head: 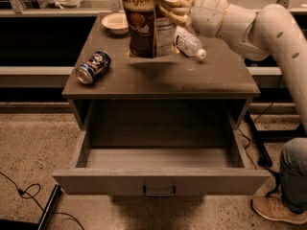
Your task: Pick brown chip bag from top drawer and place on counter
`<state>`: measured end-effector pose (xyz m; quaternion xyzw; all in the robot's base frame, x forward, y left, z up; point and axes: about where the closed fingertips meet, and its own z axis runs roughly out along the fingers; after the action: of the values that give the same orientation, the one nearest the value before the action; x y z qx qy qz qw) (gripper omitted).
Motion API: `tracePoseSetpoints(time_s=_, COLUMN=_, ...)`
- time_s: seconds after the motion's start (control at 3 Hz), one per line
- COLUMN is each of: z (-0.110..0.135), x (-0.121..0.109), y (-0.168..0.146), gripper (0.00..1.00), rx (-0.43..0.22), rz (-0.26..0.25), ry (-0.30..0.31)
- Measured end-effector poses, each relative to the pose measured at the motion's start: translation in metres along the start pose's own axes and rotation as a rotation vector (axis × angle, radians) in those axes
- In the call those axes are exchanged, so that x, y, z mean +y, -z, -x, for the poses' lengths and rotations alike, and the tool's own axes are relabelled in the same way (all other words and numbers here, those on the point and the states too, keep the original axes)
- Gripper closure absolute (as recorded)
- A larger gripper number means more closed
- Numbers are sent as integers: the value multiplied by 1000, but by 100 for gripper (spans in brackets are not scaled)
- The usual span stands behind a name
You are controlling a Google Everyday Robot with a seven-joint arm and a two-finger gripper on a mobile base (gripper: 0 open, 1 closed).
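The end effector (pixel 165 6), over the rear of the bench (pixel 216 75), is closed on the chip bag (pixel 141 25) at its upper right side. The bag is upright, well back from the front edge, between a can (pixel 93 67) near the left edge and a bottle (pixel 188 43). The drawer (pixel 160 181) below stands open.

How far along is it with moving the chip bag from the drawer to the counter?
Done: the bag is out of the drawer, which stands open and looks empty. In hand: the gripper holds the bag upright by its top, over the back of the counter; the shadow beneath suggests it hangs just above the surface. Left: set it down, release and pull away.
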<state>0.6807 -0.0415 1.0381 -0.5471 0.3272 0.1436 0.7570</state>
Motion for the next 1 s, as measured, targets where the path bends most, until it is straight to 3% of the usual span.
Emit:
tracePoseSetpoints(time_s=0.33, z=-22, x=16, y=-2, gripper=100, rx=-39, rz=16, ry=81)
tracePoseSetpoints(time_s=1.0, z=-55, x=44, y=3, gripper=100, rx=-85, rz=84, ry=135)
